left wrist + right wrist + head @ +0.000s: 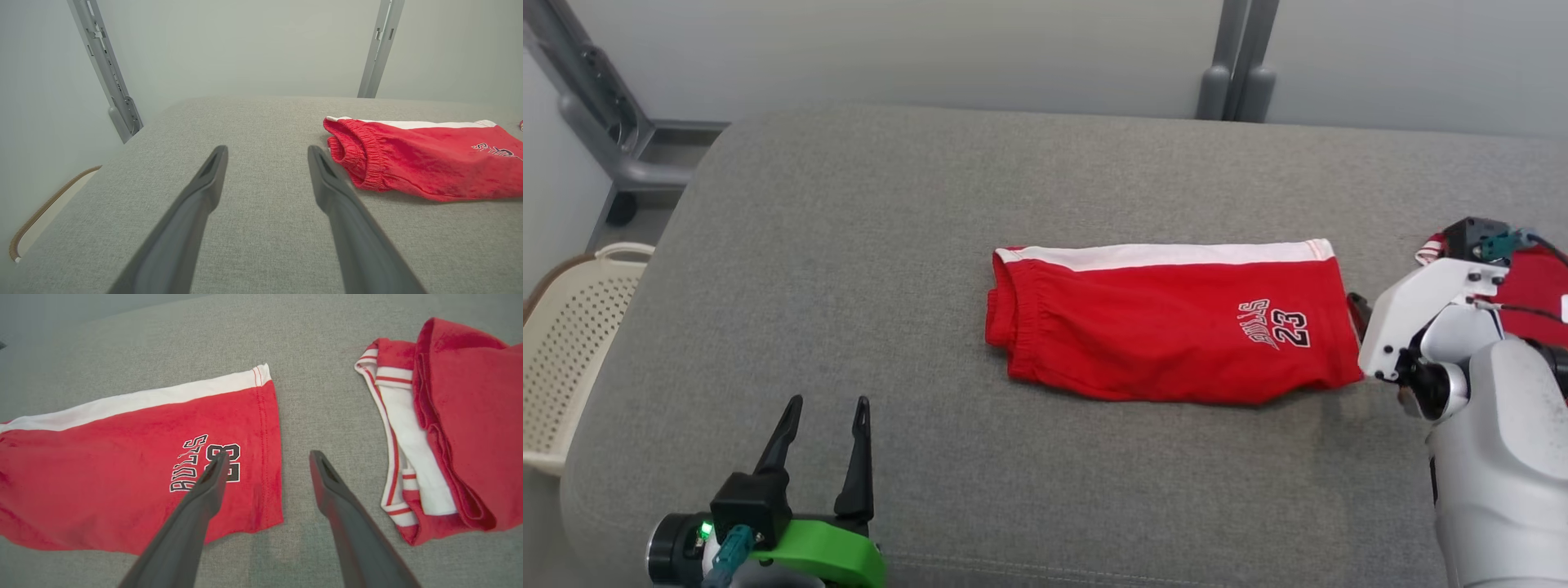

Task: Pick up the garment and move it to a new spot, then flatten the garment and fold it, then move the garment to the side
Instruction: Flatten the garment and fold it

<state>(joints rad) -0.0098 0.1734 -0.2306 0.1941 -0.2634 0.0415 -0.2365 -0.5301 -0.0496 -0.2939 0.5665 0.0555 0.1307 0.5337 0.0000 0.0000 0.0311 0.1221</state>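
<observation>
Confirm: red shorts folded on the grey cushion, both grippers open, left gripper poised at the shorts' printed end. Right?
One slip: the right gripper is poised at the printed end of the red shorts, as the right wrist view shows. The left gripper hangs over bare grey cushion, apart from them. Shorts folded, both grippers open: correct.
</observation>
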